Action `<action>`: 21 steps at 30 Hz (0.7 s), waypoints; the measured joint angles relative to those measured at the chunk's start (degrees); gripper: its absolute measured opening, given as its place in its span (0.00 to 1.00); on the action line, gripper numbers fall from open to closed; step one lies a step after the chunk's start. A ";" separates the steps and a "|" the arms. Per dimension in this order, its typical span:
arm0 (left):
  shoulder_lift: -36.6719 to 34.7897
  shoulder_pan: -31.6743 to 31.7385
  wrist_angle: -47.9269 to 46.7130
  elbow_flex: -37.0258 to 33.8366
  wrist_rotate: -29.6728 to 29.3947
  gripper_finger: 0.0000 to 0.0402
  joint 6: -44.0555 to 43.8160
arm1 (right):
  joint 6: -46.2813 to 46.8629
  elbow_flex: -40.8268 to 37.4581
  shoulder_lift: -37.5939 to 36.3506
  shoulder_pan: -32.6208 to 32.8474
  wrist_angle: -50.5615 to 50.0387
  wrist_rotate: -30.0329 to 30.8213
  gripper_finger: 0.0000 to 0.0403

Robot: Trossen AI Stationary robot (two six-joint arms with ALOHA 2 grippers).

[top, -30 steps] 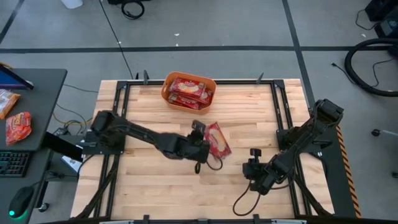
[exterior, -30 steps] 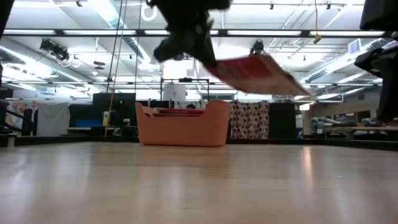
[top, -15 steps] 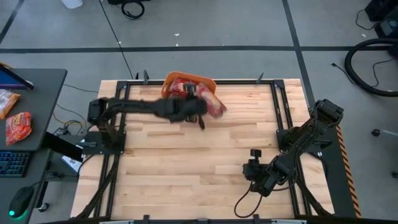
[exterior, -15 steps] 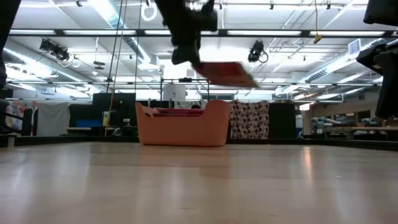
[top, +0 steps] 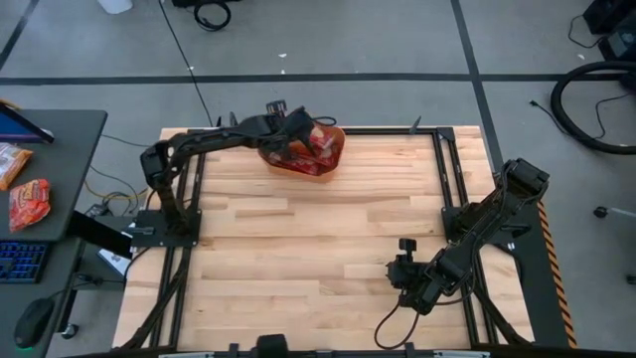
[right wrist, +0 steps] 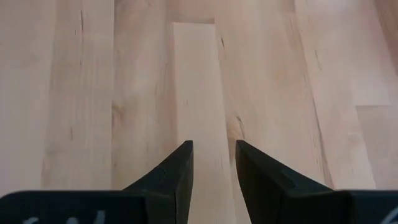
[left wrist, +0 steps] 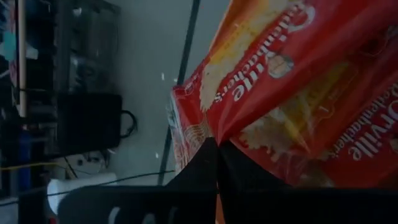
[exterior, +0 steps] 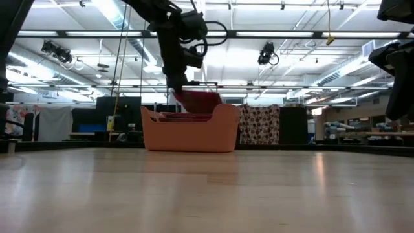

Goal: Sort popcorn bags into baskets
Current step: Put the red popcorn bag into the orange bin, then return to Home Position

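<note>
The orange tub (top: pixel 298 169) stands at the table's far edge, left of centre, and several red popcorn bags (top: pixel 316 157) lie flat in it. My left gripper (top: pixel 296 132) hovers over the tub, shut on one more red bag (top: pixel 320 142). The low view shows this bag (exterior: pixel 199 100) dipping behind the tub's rim (exterior: pixel 187 133). In the left wrist view the held bag (left wrist: pixel 280 68) shows at the picture's right, above the bags lying in the tub (left wrist: pixel 354 149). My right gripper (top: pixel 402 270) waits open, low over bare wood near the table's right near corner. My left gripper pinches the red bag between its two fingers at an edge (left wrist: pixel 227 134). The fingers come from above, slanting from the table's left. The bag hangs tilted below them, its lower end inside the tub's rim (exterior: pixel 204 107); whether it touches the bags beneath, I cannot tell.
Bare wooden boards (top: pixel 318 249) stretch between the tub and the right arm. A black frame runs round the table's edges (top: pixel 452 179). A dark side desk to the left carries an orange-red snack packet (top: pixel 28 204) and a keyboard (top: pixel 20 261).
My left gripper has carried the red bag from above the table's middle toward the far edge, over the orange tub, and then down. The bag, held nearly level high above the table a second ago, now tips down into the tub. The gripper has stayed shut.
</note>
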 joint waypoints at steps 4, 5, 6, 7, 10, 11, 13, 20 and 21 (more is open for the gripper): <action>0.50 0.25 -3.97 0.03 1.39 0.00 -1.98 | 0.01 0.00 0.00 0.01 0.32 0.11 0.31; 0.50 0.12 -4.77 0.02 1.69 0.01 -2.92 | -0.01 0.00 0.02 -0.01 0.57 0.09 0.31; 0.50 -0.06 -5.21 0.02 2.02 0.01 -4.06 | -0.04 0.00 0.02 0.01 0.80 0.09 0.31; 0.52 -0.15 -5.87 0.02 2.09 0.01 -4.90 | -0.11 0.00 0.02 0.01 0.89 0.09 0.31; 0.61 -0.58 -7.85 0.02 1.89 0.06 -7.57 | -0.14 0.00 0.02 0.01 1.03 0.09 0.31; 0.61 -0.84 -8.64 0.02 1.85 0.09 -8.33 | -0.12 0.00 0.02 0.01 1.01 0.09 0.31; 0.59 -1.58 -9.84 0.02 1.71 0.16 -8.86 | -0.15 0.00 0.02 0.01 1.06 0.02 0.31; -1.95 -6.60 -15.76 0.07 2.05 0.32 -10.80 | 0.55 0.57 -2.66 -0.82 0.87 -6.70 0.31; -2.59 -7.20 -16.59 0.07 3.08 0.32 -11.33 | -0.07 0.70 -3.58 -0.87 1.20 -5.94 0.31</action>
